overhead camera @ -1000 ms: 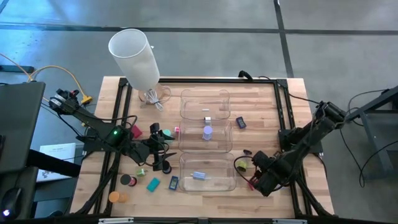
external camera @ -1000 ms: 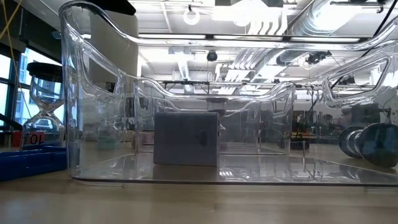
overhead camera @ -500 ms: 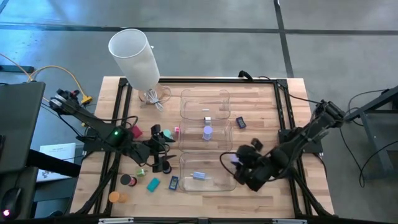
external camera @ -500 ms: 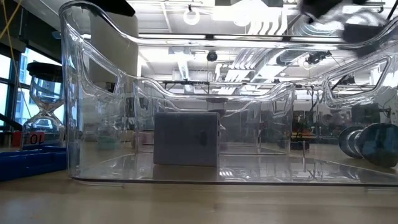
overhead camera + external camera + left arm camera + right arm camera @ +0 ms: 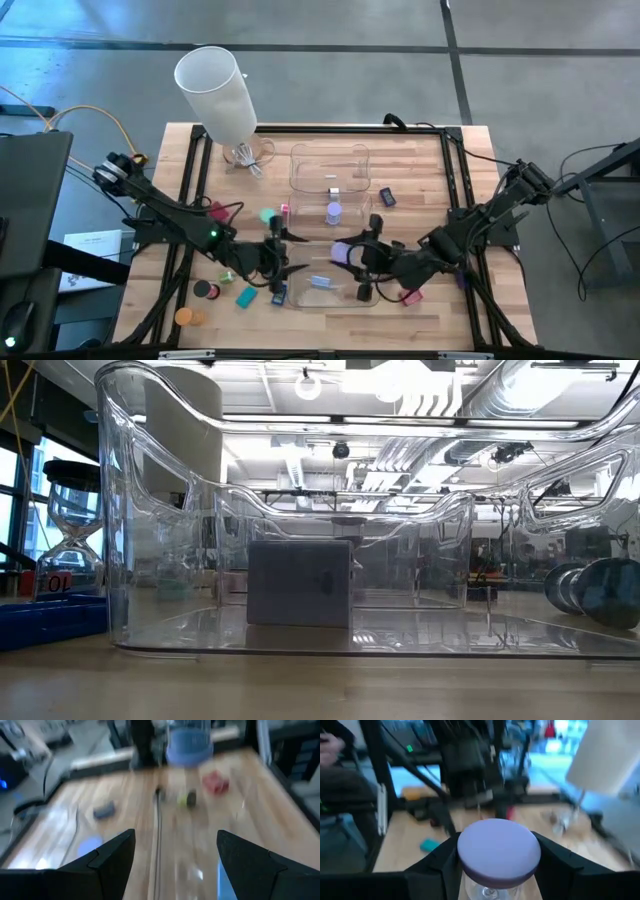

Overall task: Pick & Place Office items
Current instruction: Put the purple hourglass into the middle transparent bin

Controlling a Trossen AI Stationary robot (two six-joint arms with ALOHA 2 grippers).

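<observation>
Two arms meet over the near clear tray [image 5: 345, 296] in the high view: the right gripper [image 5: 352, 262] carries a lilac cylinder [image 5: 341, 252] above it, the left gripper [image 5: 280, 262] hangs at its left edge. Low view: a grey block [image 5: 299, 582] sits inside that tray. Left wrist: fingers [image 5: 107, 857] spread wide, empty. Right wrist: fingers [image 5: 445, 860] clamp the lilac cylinder [image 5: 498, 851].

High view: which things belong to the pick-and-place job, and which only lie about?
Job: lilac cylinder, held in the right gripper; red block; teal rectangle; black cylinder; orange cylinder; dark rectangle; clear trays. The left gripper is open and empty.
Lying about: white lamp shade.
</observation>
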